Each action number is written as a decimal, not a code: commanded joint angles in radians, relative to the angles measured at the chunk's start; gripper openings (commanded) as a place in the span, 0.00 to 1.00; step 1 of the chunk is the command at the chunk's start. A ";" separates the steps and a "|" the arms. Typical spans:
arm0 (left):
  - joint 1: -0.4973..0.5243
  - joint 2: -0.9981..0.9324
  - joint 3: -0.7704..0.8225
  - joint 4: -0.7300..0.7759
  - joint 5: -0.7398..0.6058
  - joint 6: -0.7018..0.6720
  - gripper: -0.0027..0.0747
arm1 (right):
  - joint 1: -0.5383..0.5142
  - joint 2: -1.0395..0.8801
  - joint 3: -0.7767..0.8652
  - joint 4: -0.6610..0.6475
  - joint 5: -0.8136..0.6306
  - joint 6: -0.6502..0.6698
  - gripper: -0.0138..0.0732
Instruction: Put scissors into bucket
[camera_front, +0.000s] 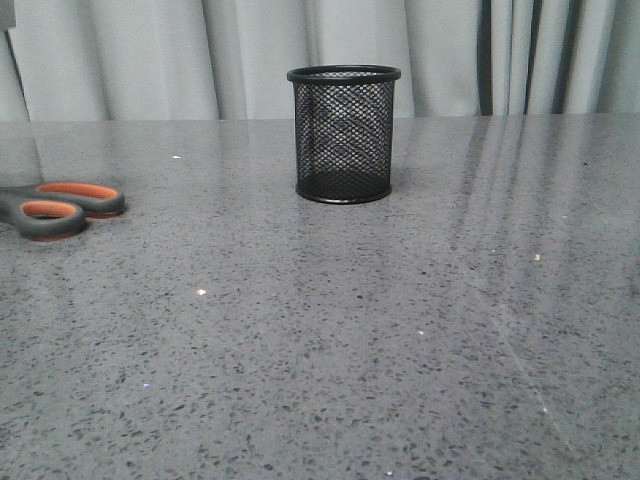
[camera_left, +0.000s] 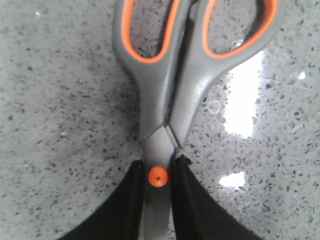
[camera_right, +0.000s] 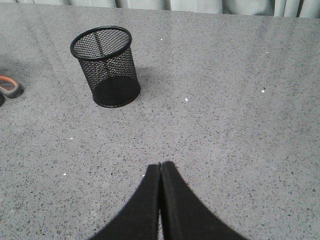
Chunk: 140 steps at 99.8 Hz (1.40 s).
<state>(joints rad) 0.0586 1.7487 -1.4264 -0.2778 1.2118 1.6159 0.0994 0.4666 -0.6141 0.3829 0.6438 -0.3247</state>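
The scissors (camera_front: 62, 208) are lying flat on the grey table (camera_front: 380, 330) at its far left, handles (orange-lined) pointing toward the middle. The left gripper (camera_left: 158, 200) is clamping them at the pivot. The bucket (camera_front: 344, 134) is standing upright, well apart. The right gripper (camera_right: 160, 172) is hovering with fingers pressed together, holding nothing.

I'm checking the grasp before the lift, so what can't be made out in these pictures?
- Scissors blades: in the left wrist view the left gripper fingers cover them past the pivot; the front view's left edge cuts them off.
- Left arm: only a sliver shows in the front view's top left corner.
- Bucket floor: blurred by mesh.
- Right gripper: only closed fingertips show, holding nothing.
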 joint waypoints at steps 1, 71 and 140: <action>-0.004 -0.074 -0.021 -0.044 -0.009 -0.008 0.12 | 0.003 0.015 -0.038 0.006 -0.070 -0.008 0.09; -0.004 -0.224 -0.033 -0.389 -0.024 -0.009 0.12 | 0.003 0.015 -0.040 0.176 -0.109 -0.008 0.09; -0.178 -0.282 -0.116 -0.533 -0.101 -0.009 0.11 | 0.003 0.222 -0.312 0.708 0.094 -0.296 0.64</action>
<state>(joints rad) -0.0885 1.5096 -1.4872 -0.7400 1.1452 1.6159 0.0994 0.6449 -0.8560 1.0052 0.7531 -0.6024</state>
